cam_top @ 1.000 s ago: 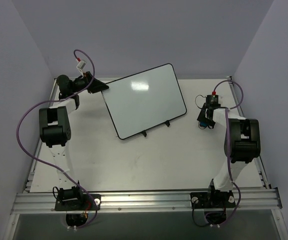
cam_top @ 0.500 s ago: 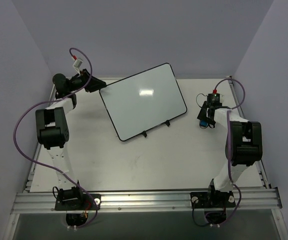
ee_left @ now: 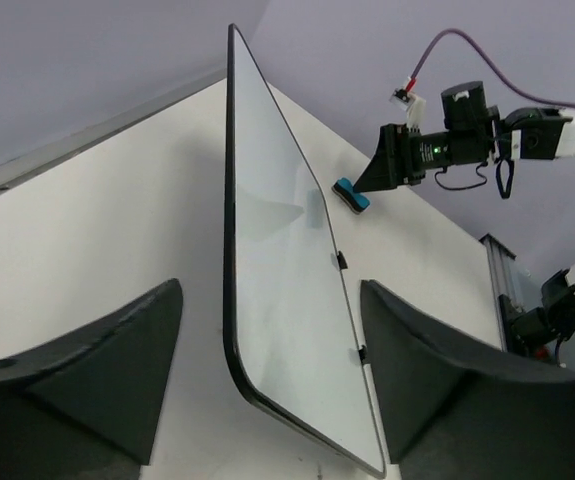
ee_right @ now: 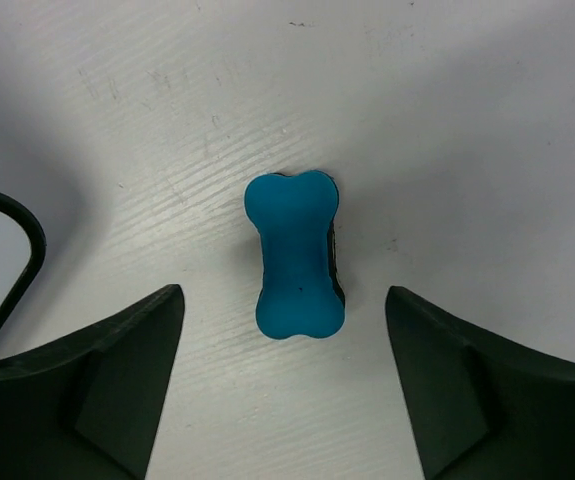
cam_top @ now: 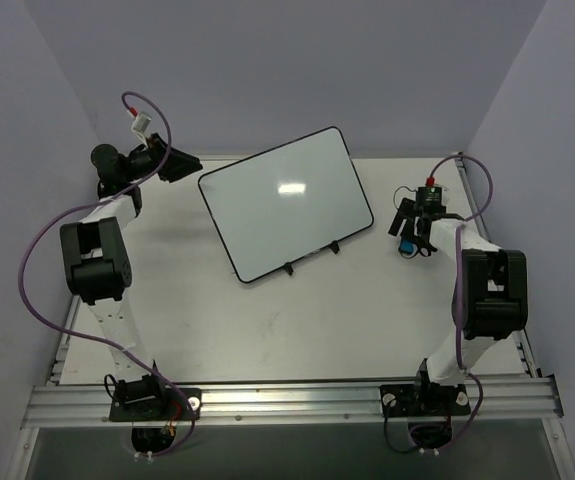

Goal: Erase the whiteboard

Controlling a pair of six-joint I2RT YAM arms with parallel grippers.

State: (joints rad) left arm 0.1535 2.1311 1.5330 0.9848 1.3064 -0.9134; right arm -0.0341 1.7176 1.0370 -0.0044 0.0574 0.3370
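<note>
The whiteboard lies at an angle on the table's far middle, its white face blank apart from a light glare, two small black feet on its near edge. My left gripper is open just off the board's far left corner, touching nothing. In the left wrist view the whiteboard runs edge-on between the spread fingers of my left gripper. The blue eraser lies on the table, free. My right gripper hovers open over it, fingers clear of both its sides. My right gripper is right of the board.
A rounded black corner of the board's frame shows at the left of the right wrist view. The eraser shows past the board in the left wrist view. Grey walls close the table on three sides; a metal rail runs along the near edge.
My left gripper opened, let go of the board's left corner and drew back to the left; the board settled. My right gripper opened and the eraser now lies free on the table.
</note>
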